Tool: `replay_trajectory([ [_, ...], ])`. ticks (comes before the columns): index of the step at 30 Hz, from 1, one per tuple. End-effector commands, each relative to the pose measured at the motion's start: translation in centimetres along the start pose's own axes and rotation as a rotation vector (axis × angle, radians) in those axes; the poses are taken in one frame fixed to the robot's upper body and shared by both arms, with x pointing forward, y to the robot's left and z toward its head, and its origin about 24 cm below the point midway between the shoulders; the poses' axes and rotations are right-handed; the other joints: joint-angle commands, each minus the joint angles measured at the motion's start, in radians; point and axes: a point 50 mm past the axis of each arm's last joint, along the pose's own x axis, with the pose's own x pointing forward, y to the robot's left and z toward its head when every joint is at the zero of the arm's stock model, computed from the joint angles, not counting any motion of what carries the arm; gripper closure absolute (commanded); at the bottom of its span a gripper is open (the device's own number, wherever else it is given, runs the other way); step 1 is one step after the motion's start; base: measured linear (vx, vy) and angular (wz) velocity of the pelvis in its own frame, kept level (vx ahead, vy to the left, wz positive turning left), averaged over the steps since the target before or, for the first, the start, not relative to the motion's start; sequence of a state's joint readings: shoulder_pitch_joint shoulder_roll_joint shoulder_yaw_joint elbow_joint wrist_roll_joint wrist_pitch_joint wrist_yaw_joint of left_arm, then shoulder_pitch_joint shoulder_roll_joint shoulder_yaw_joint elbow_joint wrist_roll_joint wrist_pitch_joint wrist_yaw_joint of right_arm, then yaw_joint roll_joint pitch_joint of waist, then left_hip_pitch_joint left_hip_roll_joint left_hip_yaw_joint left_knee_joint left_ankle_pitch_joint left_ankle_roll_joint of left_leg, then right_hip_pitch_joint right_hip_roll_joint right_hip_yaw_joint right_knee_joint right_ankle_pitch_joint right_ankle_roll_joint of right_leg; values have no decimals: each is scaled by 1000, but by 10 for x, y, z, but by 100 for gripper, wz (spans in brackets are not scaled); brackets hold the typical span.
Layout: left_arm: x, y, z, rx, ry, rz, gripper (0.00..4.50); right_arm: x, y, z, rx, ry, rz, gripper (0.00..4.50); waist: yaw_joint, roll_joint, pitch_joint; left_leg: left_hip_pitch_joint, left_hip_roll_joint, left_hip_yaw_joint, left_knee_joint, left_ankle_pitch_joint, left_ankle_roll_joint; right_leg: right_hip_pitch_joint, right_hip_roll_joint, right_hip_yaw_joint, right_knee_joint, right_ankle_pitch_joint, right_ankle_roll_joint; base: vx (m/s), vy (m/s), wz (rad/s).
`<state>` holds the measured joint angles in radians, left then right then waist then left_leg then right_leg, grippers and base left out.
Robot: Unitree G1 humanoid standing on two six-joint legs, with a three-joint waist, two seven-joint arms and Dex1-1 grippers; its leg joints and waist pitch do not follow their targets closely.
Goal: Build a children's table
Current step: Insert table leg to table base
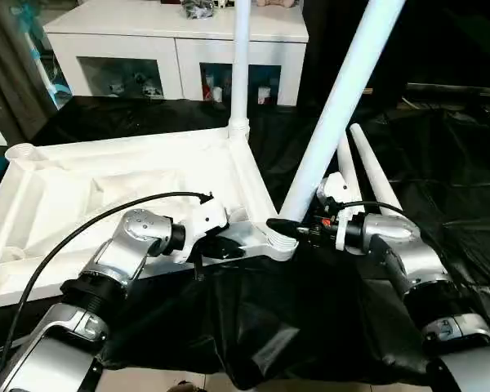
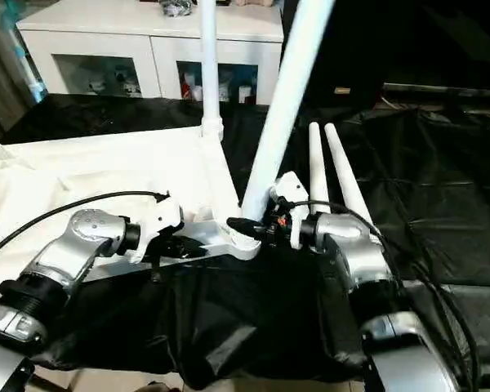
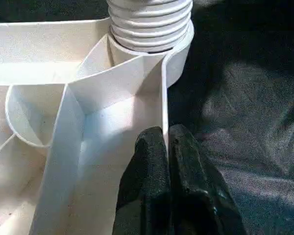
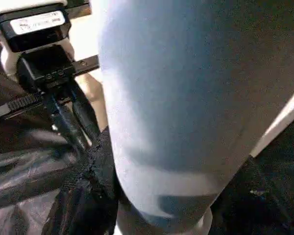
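Item one: tabletop (image 1: 106,188), white plastic, lying underside up on a black sheet (image 1: 278,318) that covers the floor. All places below are given from this tabletop.

Item two: upright leg (image 1: 241,65), white tube, seated in the tabletop's far corner socket, standing straight.

Item three: leaning leg (image 1: 339,106), white tube, its ribbed end at the tabletop's near corner socket (image 3: 152,24), tilted away from the tabletop's middle.

Item four: two spare legs (image 1: 367,167), lying side by side on the sheet just beyond the tabletop's near corner, close to the leaning leg's foot.

Item five: my left fingers (image 3: 169,186), black, pressed together with the thin outer wall of the tabletop pinched between them, just short of the near corner socket.

Item six: my right fingers (image 1: 287,228), black, standing apart on either side of the leaning leg's lower end at that same corner; whether they press on it I cannot tell.

Item seven: white cabinet (image 1: 171,41), glass-fronted, beyond the tabletop's far edge, small items behind its glass and on its top.

Item eight: the sheet, wrinkled and glossy, spreading past the tabletop on every side, with a strip of pale floor (image 1: 147,380) at its near edge.
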<state>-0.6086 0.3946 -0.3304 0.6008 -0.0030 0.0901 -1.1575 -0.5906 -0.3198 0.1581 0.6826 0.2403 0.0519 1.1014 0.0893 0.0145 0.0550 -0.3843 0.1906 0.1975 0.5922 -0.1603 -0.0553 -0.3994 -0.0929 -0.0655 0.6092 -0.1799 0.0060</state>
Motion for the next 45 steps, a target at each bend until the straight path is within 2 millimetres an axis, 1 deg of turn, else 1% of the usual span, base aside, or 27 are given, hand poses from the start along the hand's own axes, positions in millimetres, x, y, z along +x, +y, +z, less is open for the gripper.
replay_trajectory([
  [1,-12,7,8,58,13,23,450,-10,10,-46,91,216,52,255,-4,1,-57,27,48,-28,-89,-407,-7,21,-60,44,-90,-384,-203,0,0,0],
  [3,-12,6,9,63,13,13,450,-11,11,-47,83,228,71,255,-3,0,-59,25,47,-25,-88,-391,-2,25,-59,45,-86,-349,-216,0,0,0],
  [4,-13,5,10,84,27,-9,450,-11,13,-49,57,265,120,255,-3,0,-52,25,47,-24,-90,-394,0,20,-59,46,-88,-348,-218,0,0,0],
  [5,-13,4,10,91,32,-16,450,-11,13,-49,49,276,135,255,-4,-1,-54,25,47,-24,-89,-397,2,24,-59,45,-87,-347,-220,0,0,0],
  [6,-13,4,10,93,34,-17,450,-11,13,-49,45,279,139,255,-4,-1,-54,25,47,-25,-89,-397,3,24,-59,45,-86,-349,-221,0,0,0],
  [8,-13,4,11,100,37,-21,450,-11,14,-49,15,290,161,255,-6,-2,-51,25,47,-24,-90,-396,3,23,-58,46,-86,-350,-221,0,0,0],
  [9,-14,4,12,104,37,-21,450,-10,15,-48,-3,289,175,255,-4,-1,-51,29,48,-23,-90,-398,2,21,-58,47,-88,-344,-223,0,0,0],
  [12,-15,4,13,116,37,-34,450,-10,18,-50,-12,291,209,256,-5,-1,-50,26,48,-24,-93,-396,2,25,-57,46,-86,-332,-226,0,0,0],
  [16,-17,1,13,126,38,-70,450,-10,20,-51,-10,293,238,256,-4,-3,-51,26,49,-24,-93,-395,6,27,-58,46,-86,-329,-228,0,0,0],
  [18,-18,1,14,127,36,-72,450,-10,21,-51,-4,282,243,256,-4,-4,-51,24,50,-23,-93,-383,9,28,-57,46,-83,-311,-234,0,0,0],
  [23,-19,1,16,125,31,-82,450,-11,23,-52,5,276,279,256,-3,-2,-55,24,50,-22,-92,-362,14,31,-56,46,-77,-264,-250,0,0,0],
  [25,-20,1,16,127,32,-87,450,-12,23,-53,-12,294,293,256,-3,-2,-56,25,50,-21,-92,-361,14,31,-56,45,-77,-259,-253,0,0,0],
  [29,-19,1,17,131,34,-88,450,-13,23,-54,-18,301,297,256,-3,-4,-58,25,50,-21,-91,-355,15,33,-57,45,-76,-254,-258,0,0,0],
  [30,-18,2,17,128,30,-82,450,-12,22,-54,-24,298,286,256,-2,-5,-60,26,51,-21,-90,-353,14,34,-57,45,-76,-254,-258,0,0,0],
  [32,-18,3,18,124,25,-70,450,-12,21,-53,-28,292,265,256,-3,-4,-59,26,51,-21,-90,-354,13,33,-57,45,-76,-255,-258,0,0,0],
  [33,-17,6,19,116,20,-38,450,-10,18,-53,-28,281,209,256,-3,-6,-61,26,51,-20,-90,-354,13,33,-57,45,-76,-259,-257,0,0,0],
  [34,-17,10,20,99,12,8,450,-7,13,-51,-31,259,132,256,-5,-8,-58,26,50,-20,-91,-362,9,31,-58,46,-78,-275,-255,0,0,0],
  [35,-17,10,20,99,12,8,450,-7,13,-51,-31,259,132,256,-6,-6,-58,27,50,-21,-91,-372,4,30,-59,46,-78,-292,-253,0,0,0],
  [36,-17,16,23,72,1,70,450,-5,8,-50,-27,234,39,256,-8,-8,-54,31,50,-22,-93,-407,-7,25,-59,46,-86,-350,-238,0,0,0],
  [37,-17,16,23,72,1,70,450,-5,8,-50,-27,234,39,256,-9,-8,-53,34,48,-23,-93,-424,-13,22,-60,47,-89,-381,-230,0,0,0],
  [38,-17,24,25,39,-7,144,450,-2,3,-50,-23,218,-51,256,-12,-13,-52,35,47,-27,-93,-447,-26,22,-63,45,-94,-447,-209,0,0,0],
  [39,-17,27,27,25,-7,181,450,0,2,-51,-13,215,-88,256,-14,-12,-50,35,45,-32,-94,-466,-37,20,-65,43,-99,-506,-185,-60,2,-3],
  [40,-17,30,28,9,-7,216,450,2,1,-53,8,215,-129,256,-16,-14,-49,35,46,-34,-95,-476,-39,19,-66,42,-103,-532,-174,-62,8,-6],
  [41,-17,33,31,-6,-10,245,450,5,0,-54,31,214,-172,256,-19,-13,-49,37,45,-37,-94,-493,-44,16,-67,40,-107,-567,-157,-62,8,-6],
  [43,-15,38,36,-34,-9,308,450,13,-1,-59,70,225,-252,256,-27,-11,-47,38,44,-42,-95,-520,-52,12,-67,36,-111,-595,-144,-55,8,-7],
  [44,-14,39,37,-43,-7,327,450,16,0,-60,80,231,-275,256,-32,-11,-47,37,42,-45,-94,-536,-52,13,-66,32,-115,-612,-134,-53,8,-8],
  [45,-11,41,42,-62,-2,365,450,24,0,-63,123,243,-341,256,-37,-11,-47,37,41,-45,-94,-546,-50,11,-67,31,-119,-619,-131,0,0,0],
])
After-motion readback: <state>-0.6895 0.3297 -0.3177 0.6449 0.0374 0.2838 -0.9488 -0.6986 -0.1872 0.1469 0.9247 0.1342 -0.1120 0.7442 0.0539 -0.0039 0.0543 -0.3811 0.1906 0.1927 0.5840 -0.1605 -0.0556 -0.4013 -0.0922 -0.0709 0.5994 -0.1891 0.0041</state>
